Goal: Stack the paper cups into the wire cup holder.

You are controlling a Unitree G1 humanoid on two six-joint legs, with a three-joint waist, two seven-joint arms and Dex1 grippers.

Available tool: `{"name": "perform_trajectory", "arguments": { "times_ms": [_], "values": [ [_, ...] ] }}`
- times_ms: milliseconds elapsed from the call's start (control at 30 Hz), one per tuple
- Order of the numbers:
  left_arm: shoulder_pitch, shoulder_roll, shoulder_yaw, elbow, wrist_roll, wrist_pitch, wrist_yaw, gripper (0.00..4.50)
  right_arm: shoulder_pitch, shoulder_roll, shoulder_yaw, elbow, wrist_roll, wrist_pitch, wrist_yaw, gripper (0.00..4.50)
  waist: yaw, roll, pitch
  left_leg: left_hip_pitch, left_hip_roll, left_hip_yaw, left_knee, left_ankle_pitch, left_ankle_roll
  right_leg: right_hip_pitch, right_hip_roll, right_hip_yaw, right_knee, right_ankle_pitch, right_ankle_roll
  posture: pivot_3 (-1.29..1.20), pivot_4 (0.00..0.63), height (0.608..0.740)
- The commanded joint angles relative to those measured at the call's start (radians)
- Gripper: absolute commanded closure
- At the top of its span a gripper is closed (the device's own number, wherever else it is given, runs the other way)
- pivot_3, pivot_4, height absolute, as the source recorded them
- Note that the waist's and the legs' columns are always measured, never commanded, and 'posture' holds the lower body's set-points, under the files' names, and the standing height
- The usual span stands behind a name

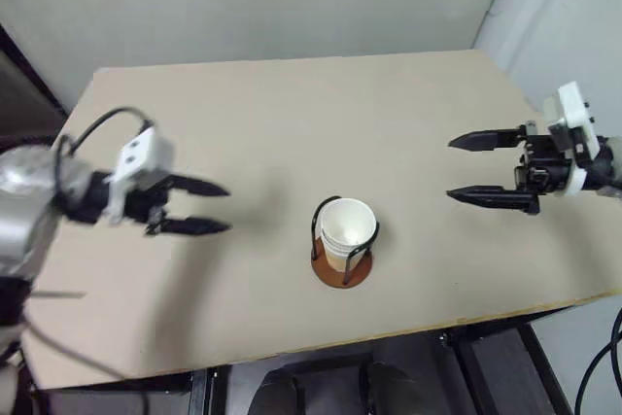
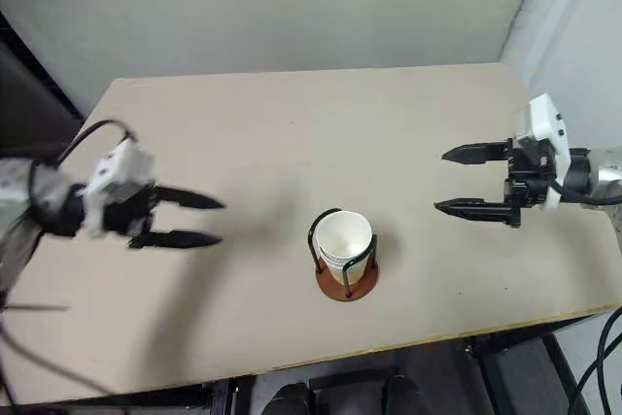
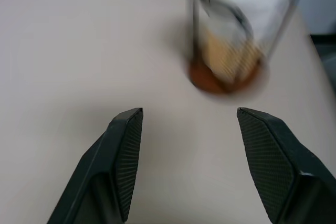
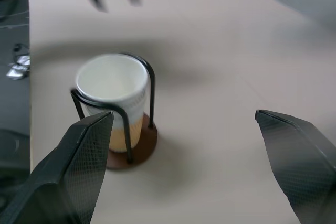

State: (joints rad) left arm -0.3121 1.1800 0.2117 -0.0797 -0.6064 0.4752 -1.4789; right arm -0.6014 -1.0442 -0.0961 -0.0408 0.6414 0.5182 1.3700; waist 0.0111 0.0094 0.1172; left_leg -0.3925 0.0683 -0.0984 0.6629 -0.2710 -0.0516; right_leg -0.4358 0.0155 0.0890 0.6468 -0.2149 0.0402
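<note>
Beige, bare surface (image 1: 292, 123) as the widest thing here, with the wire cup holder (image 1: 342, 269) standing upright near its front edge, about midway between the two arms. Nested inside the holder's black loops, the paper cups (image 1: 347, 230), white rim up and tan wall showing low down; how many sit in the stack cannot be told, though no loose cup lies anywhere else. Judging by that, stacking looks finished or all but finished, leaving only a clean withdrawal. Well to the holder's left, the left gripper (image 1: 199, 207), jaws released and spread with nothing between them, pointed across toward the holder. Well to the holder's right, the right gripper (image 1: 476, 168), jaws spread wide and empty, pointed back at the holder. To do this step well: keep both sets of jaws apart and clear of the thin loops, draw the arms outward rather than across the holder, and avoid brushing the rim, since a light, tall stack on a small disc base would likely tip easily.
</note>
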Motion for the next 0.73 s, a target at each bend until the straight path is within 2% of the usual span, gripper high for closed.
{"name": "perform_trajectory", "arguments": {
  "times_ms": [33, 100, 200, 333, 733],
  "values": [
    [0.134, 0.043, 0.276, -0.105, -0.064, 0.099, -0.026, 1.46, -0.004, -0.086, -0.058, 0.063, -0.021, -0.059, 0.114, 0.00, 0.015, 0.000, 0.000, -0.001, 0.000, -0.001, 0.000, -0.001, -0.001, 0.000, 0.000, 0.001, 0.001, -0.002, -0.003, 0.00, 0.150, 0.740],
    [0.221, 0.054, 0.389, -0.123, -0.058, 0.135, -0.047, 1.46, -0.009, -0.125, -0.066, 0.094, -0.032, -0.077, 0.159, 0.00, 0.021, 0.000, 0.000, -0.001, 0.000, -0.001, 0.000, -0.003, 0.001, 0.000, -0.001, 0.001, 0.002, -0.005, -0.008, 0.00, 0.150, 0.740],
    [0.266, 0.063, 0.445, -0.141, -0.063, 0.157, -0.053, 1.46, -0.025, -0.137, -0.050, 0.127, -0.049, -0.103, 0.191, 0.00, 0.019, -0.002, -0.001, 0.002, 0.000, -0.001, 0.000, -0.008, 0.009, 0.002, -0.001, 0.001, 0.005, -0.009, -0.016, 0.00, 0.150, 0.740],
    [0.259, 0.066, 0.440, -0.151, -0.075, 0.168, -0.045, 1.46, -0.053, -0.121, -0.026, 0.140, -0.066, -0.113, 0.206, 0.00, 0.012, -0.002, 0.000, 0.011, -0.001, 0.002, 0.001, -0.008, 0.009, 0.007, -0.001, 0.001, 0.008, -0.008, -0.019, 0.00, 0.150, 0.740],
    [0.248, 0.049, 0.403, -0.182, -0.093, 0.169, 0.003, 1.46, -0.086, -0.067, -0.004, 0.147, -0.102, -0.114, 0.200, 0.00, -0.007, -0.002, 0.000, 0.016, -0.001, 0.001, 0.000, -0.006, 0.013, 0.008, 0.001, 0.001, 0.012, -0.005, -0.026, 0.00, 0.150, 0.740]
  ]
}}
